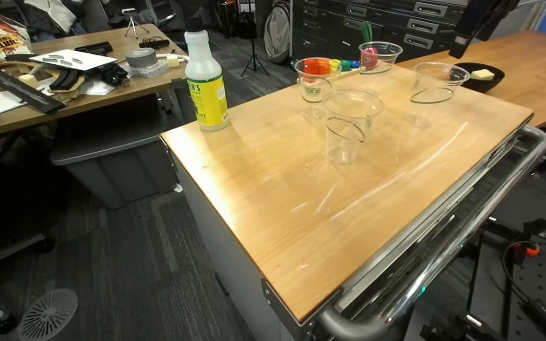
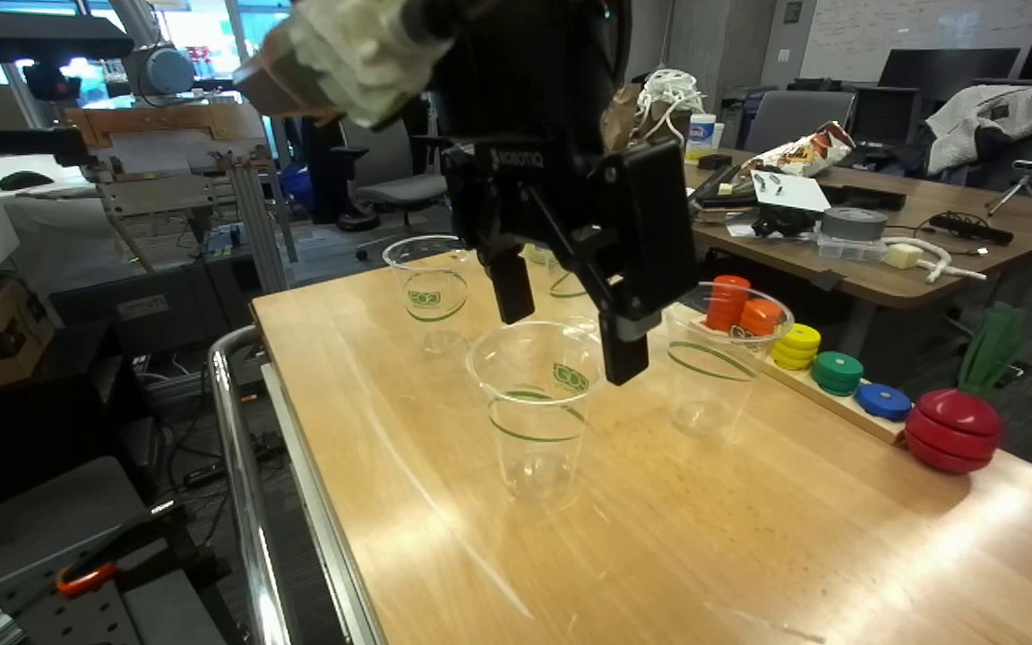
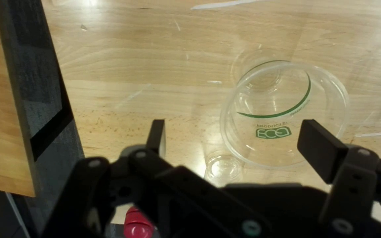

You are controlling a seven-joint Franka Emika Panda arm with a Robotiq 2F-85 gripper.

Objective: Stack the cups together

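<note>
Tan wooden tabletop (image 1: 259, 194): four clear plastic tapered tumblers (image 2: 536, 417) stand apart, rims up, long axes vertical. Black two-finger gripper (image 2: 570, 329) hangs above, jaws spread wide.

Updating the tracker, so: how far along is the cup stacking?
Done: no stacking visible; four cups stand upright and apart in an exterior view. In hand: no cup; the hand is open and holds nothing. Left: likely all the nesting, since each cup sits on its own spot.
</note>
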